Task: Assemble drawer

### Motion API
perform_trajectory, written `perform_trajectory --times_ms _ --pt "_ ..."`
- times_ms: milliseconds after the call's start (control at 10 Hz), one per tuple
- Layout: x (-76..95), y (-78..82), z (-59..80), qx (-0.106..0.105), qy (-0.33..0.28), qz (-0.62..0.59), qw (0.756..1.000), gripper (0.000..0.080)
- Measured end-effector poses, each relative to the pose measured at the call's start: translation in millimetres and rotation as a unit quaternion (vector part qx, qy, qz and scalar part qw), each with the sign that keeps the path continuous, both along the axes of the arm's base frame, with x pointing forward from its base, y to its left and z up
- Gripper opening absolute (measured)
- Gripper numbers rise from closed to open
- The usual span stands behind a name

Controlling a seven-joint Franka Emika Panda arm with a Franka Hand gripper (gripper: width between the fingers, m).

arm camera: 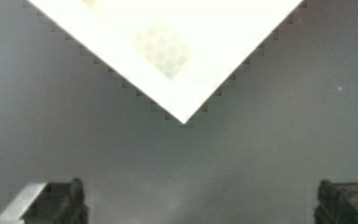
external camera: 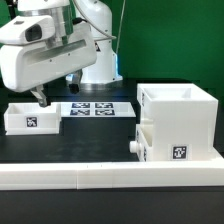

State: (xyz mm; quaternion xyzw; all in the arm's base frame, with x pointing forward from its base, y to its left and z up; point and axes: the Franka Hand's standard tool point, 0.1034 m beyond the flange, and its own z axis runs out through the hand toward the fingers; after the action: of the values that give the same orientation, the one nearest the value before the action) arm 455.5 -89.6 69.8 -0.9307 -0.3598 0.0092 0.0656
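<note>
The tall white housing (external camera: 185, 115) stands at the exterior view's right with a tag on its front. One small tray (external camera: 143, 143) sits in its lower part, its round knob (external camera: 133, 147) sticking out. A second small tray (external camera: 30, 118) lies loose at the exterior view's left, tag on its front wall. My gripper (external camera: 40, 98) hangs just above this tray's back right corner. In the wrist view my gripper (arm camera: 202, 205) is open and empty, its fingers (arm camera: 55, 202) far apart over dark table, with a white corner (arm camera: 167, 50) of a part ahead of them.
The marker board (external camera: 95, 108) lies flat between the loose tray and the housing. A long low white wall strip (external camera: 110, 176) runs along the table's front edge. The robot's base (external camera: 100, 60) stands behind the marker board.
</note>
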Motion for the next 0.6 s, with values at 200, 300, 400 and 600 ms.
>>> perform_trajectory --times_ms 200,300,400,600 --pt "-0.9 0.2 -0.8 -0.004 0.009 -0.068 0.998 0.0649" --pt "-5.0 -4.1 -6.3 -0.015 0.002 -0.131 0.991 0.0649" --pt "-19.3 -8.4 -14.7 -0.025 0.001 -0.195 0.98 0.0649" --pt "-39.1 -6.2 -21.9 -0.034 0.016 -0.295 0.955 0.0649"
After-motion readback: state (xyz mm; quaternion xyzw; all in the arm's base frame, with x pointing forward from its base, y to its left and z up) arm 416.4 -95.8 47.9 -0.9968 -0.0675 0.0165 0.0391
